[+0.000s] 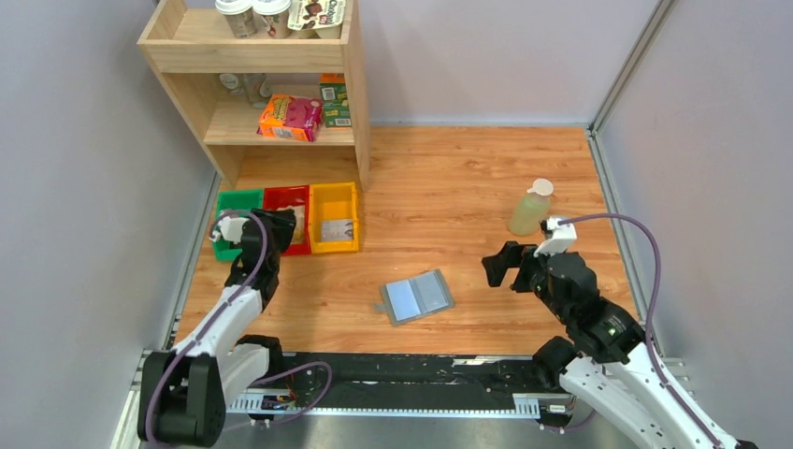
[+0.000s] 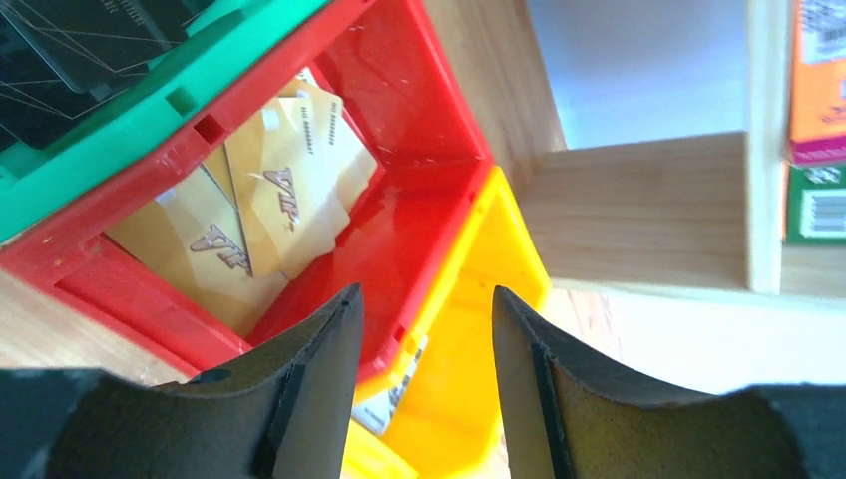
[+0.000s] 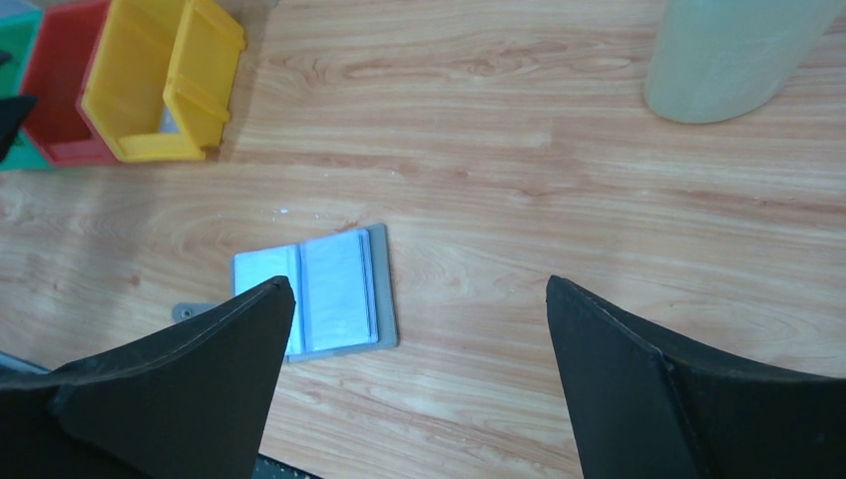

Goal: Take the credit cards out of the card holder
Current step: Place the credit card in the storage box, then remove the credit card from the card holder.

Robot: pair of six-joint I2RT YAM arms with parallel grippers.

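The card holder [image 1: 417,296] lies open and flat on the wooden table, its pale blue slots facing up, also in the right wrist view as card holder [image 3: 329,289]. Tan credit cards [image 2: 269,200] lie overlapping inside the red bin [image 2: 399,230]. My left gripper [image 2: 427,294] hovers over that bin, open, with nothing between its fingers; from above the left gripper [image 1: 283,224] sits over the bins. My right gripper [image 3: 419,284] stands wide open and empty, to the right of the holder; from above the right gripper [image 1: 498,267] is apart from it.
A green bin [image 1: 236,201] with dark cards, the red bin [image 1: 286,197] and a yellow bin [image 1: 335,198] holding a pale card stand in a row by a wooden shelf [image 1: 262,56] of groceries. A pale green bottle [image 1: 531,208] stands beyond the right gripper.
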